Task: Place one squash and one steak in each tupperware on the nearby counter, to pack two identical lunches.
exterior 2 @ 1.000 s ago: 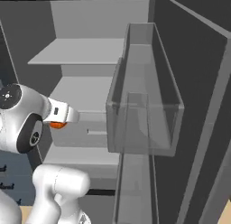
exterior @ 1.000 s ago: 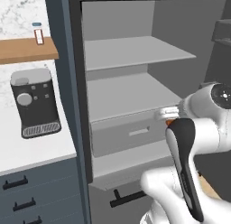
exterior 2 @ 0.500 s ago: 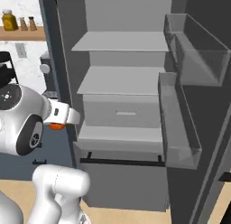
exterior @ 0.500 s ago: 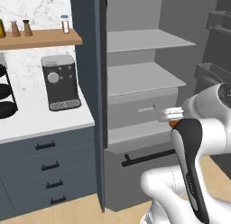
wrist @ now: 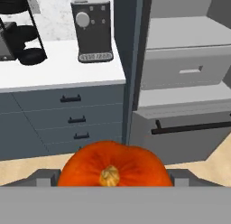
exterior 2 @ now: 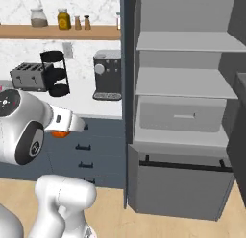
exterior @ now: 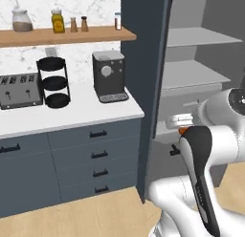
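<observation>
Counter [exterior: 72, 114] newly in sight as base turned from fridge [exterior 2: 185, 112], fingers [wrist: 182, 177] pinching squash [wrist: 113, 166]

— How is the counter [exterior: 72, 117] laid out?
— A toaster [exterior: 19, 91] is set at its left, a tiered rack [exterior: 53, 82] just beside it, and a coffee machine [exterior: 109, 76] further right, near the counter's end. Drawers [exterior: 95, 155] are stacked below.

— And above?
— Jars [exterior: 57, 21] are lined along a wall shelf [exterior: 67, 35].

— To the right?
— An open fridge [exterior 2: 182, 112] stands beside the counter, shelves above an inner drawer [exterior 2: 182, 114].

— Anything nearer?
— A squash [wrist: 113, 166] is seen between the gripper [wrist: 113, 177], apparently held, before the lower drawers.
</observation>
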